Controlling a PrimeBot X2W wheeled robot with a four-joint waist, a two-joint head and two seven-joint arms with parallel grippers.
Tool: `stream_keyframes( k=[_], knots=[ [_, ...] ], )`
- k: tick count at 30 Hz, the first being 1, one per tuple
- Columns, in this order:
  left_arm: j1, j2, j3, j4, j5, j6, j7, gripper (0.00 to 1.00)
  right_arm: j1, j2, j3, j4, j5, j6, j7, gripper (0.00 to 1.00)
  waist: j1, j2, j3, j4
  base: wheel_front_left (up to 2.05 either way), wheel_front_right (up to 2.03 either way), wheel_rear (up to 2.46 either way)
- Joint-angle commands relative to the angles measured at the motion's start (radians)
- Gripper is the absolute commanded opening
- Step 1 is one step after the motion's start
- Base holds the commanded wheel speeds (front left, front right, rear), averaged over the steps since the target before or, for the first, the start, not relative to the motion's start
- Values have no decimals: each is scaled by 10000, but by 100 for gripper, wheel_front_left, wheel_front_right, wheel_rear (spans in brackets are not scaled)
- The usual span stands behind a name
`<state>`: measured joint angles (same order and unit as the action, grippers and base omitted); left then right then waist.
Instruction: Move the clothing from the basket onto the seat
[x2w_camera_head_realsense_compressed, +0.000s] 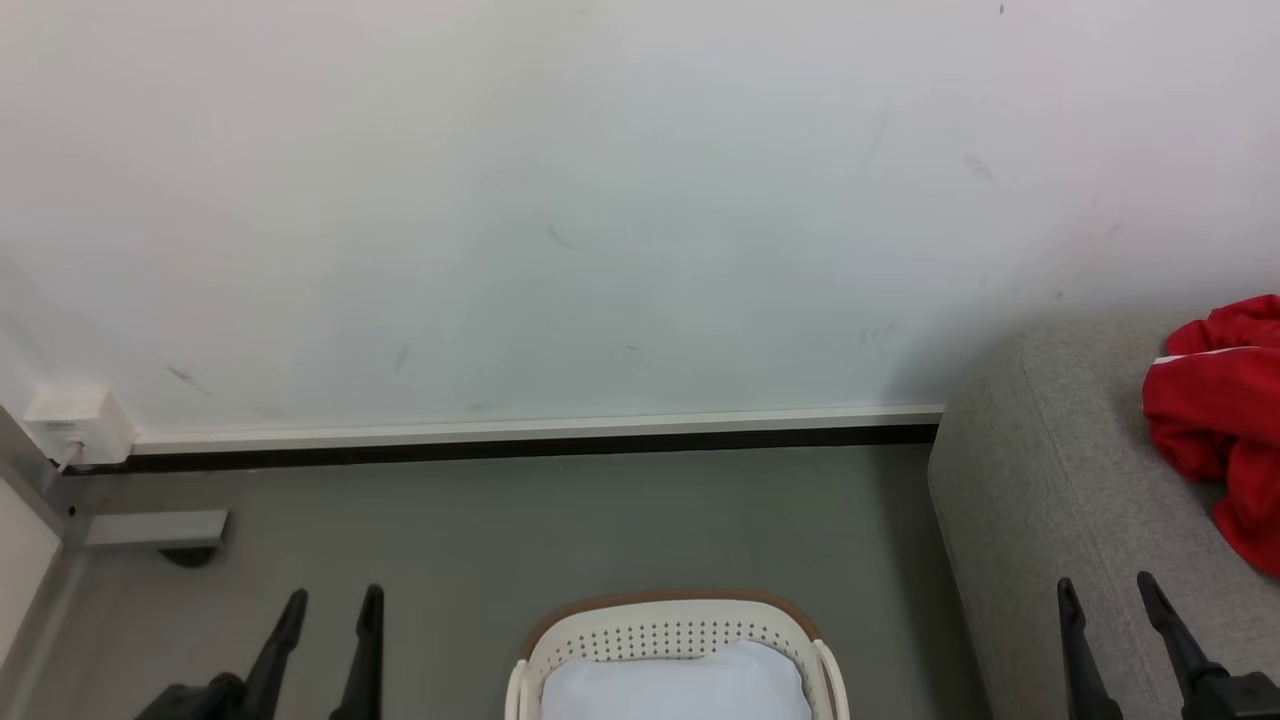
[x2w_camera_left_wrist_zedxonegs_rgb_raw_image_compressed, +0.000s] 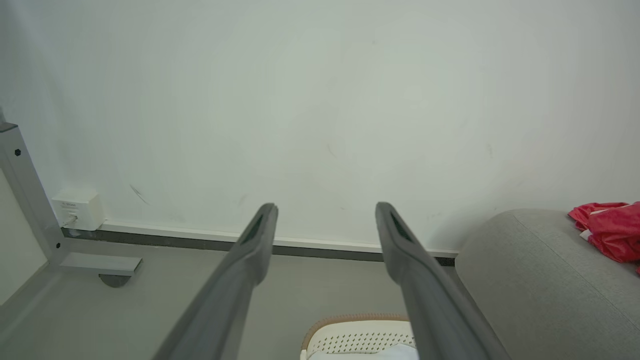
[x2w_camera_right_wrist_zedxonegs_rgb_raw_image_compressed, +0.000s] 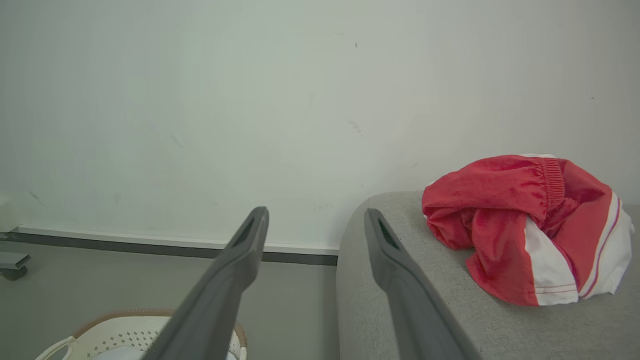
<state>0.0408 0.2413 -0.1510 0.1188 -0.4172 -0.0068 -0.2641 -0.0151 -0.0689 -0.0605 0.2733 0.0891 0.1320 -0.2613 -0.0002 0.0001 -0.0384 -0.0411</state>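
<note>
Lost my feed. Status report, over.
Left gripper, right gripper open, empty. Clothing bunched on seat, out of basket. Cushion in basket. Nothing blocking.

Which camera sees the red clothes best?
The right wrist view: the whole red garment lies on the grey sofa, white panels showing. The head view cuts it off; the left wrist view catches a small part.

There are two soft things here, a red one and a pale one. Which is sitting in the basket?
The pale blue-white cushion sits in the white basket; the crumpled red clothing lies on the grey seat instead.
</note>
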Motion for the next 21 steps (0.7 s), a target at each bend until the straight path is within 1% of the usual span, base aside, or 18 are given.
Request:
stream_keyframes(
  k=[1,6,11,17,21],
  knots=[
    [139,-93,134,68,225,-107,-4,100,176,23,-34,-60,-15,-25,-49,100,2,-1,-22,3,0,0,0],
    [283,-572,663,335,850,-551,-4,100,428,171,81,95,29,-25,-50,100,2,-1,-124,17,0,0,0],
    [305,-914,1132,622,1317,-773,-5,100,390,177,426,417,228,-25,-45,100,2,-1,-204,8,0,0,0],
    [297,-1113,1484,918,1596,-1048,-5,100,173,180,546,581,352,-25,-46,100,2,-1,-237,82,0,0,0],
    [222,-1192,1638,1063,1719,-1136,-5,100,180,179,661,575,390,-25,-46,100,2,-1,-268,165,0,0,0]
  ],
)
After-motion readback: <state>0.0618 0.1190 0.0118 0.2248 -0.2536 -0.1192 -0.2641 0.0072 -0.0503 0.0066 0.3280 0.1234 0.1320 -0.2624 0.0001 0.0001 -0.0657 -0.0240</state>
